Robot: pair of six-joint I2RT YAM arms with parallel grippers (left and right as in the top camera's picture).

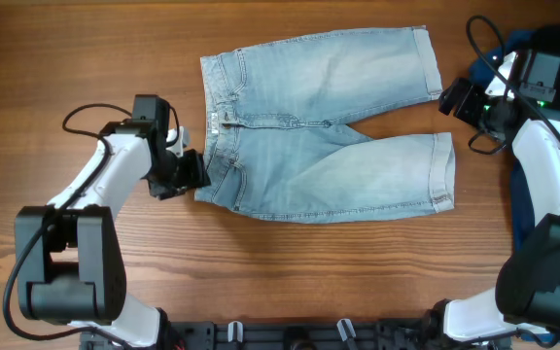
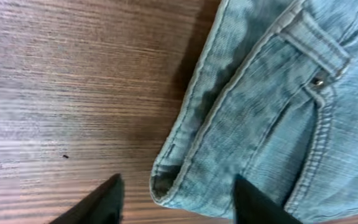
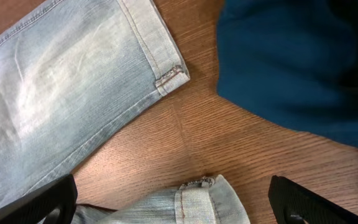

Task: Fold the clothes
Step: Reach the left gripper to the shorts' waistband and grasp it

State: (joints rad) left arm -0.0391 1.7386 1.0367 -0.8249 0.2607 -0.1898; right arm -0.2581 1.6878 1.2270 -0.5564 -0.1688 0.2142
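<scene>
At the bottom of the left wrist view, left jaws: spread, one tip on either side of the waistband corner (image 2: pixel 166 183) and not closed on it. We cannot tell whether they touch the cloth.
At the bottom corners of the right wrist view, right jaws: spread wide and holding nothing. Bare table (image 3: pixel 191 137) and the lower leg cuff (image 3: pixel 204 193) show between them.
Shorts: the denim shorts (image 1: pixel 329 126) lie flat at the centre of the overhead view. The waistband is toward the left of the frame and both legs run to the right, slightly parted.
Other cloth: a dark blue garment (image 3: pixel 303 68) sits at the right edge of the frame, near the upper leg cuff (image 3: pixel 166 74) but apart from it.
Done so far: we see no fold anywhere. The shorts are fully spread, one layer on the table.
Left to do: we judge that the whole fold remains. The left jaws look placed for a first pinch at the waistband. The blue garment may also be waiting its turn.
</scene>
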